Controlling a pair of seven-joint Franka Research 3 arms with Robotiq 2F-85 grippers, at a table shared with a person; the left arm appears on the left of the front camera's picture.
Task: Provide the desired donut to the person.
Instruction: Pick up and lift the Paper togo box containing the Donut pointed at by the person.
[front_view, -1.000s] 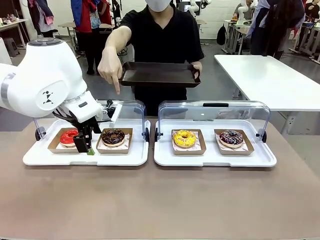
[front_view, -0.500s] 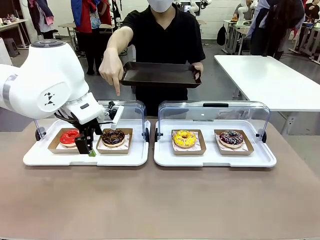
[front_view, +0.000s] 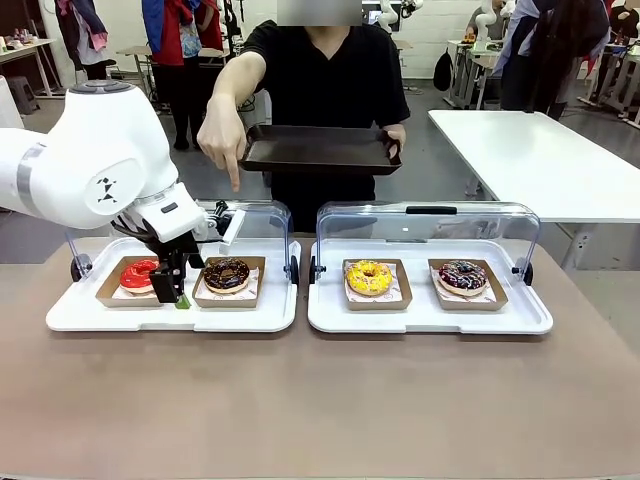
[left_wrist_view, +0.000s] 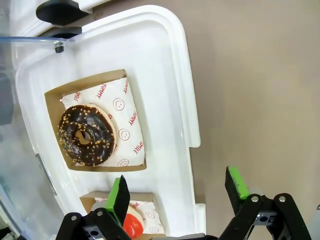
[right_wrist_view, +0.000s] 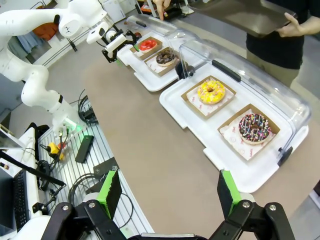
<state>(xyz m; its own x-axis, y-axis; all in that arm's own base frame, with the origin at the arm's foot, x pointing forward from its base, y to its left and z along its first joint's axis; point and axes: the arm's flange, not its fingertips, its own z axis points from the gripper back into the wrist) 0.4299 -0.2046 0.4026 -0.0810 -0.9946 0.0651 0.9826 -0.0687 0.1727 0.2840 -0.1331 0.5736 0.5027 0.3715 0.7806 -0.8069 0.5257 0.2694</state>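
Since a second ago, my left arm's bulky joint has drifted slightly toward the middle of the table, while my left gripper (front_view: 176, 297) has kept its place above the near part of the left white tray (front_view: 120, 318).

Gripper state: jaws spread wide, nothing between them. Position: fingers pointing down, between the red donut (front_view: 138, 272) and the chocolate donut (front_view: 227, 272), closer to the red one. In my left wrist view, one green pad (left_wrist_view: 120, 192) hangs over the red donut's cardboard box. The other is out over the brown table (left_wrist_view: 260, 90), past the tray's rim. The chocolate donut lies in its own paper-lined box, untouched, just beside the red one's box.

My right gripper (right_wrist_view: 168, 182) is high above the table's end, jaws likewise apart and empty.

The right white tray (front_view: 430, 322) carries a yellow donut (front_view: 369, 276) and a sprinkled donut (front_view: 462, 274), each in a box. Both clear lids (front_view: 430, 225) stand raised at the trays' far side.

Beyond them the person (front_view: 320, 80) holds a dark tray (front_view: 320, 150) in one hand. The other hand (front_view: 220, 135) points a finger down, roughly in line with the chocolate donut.
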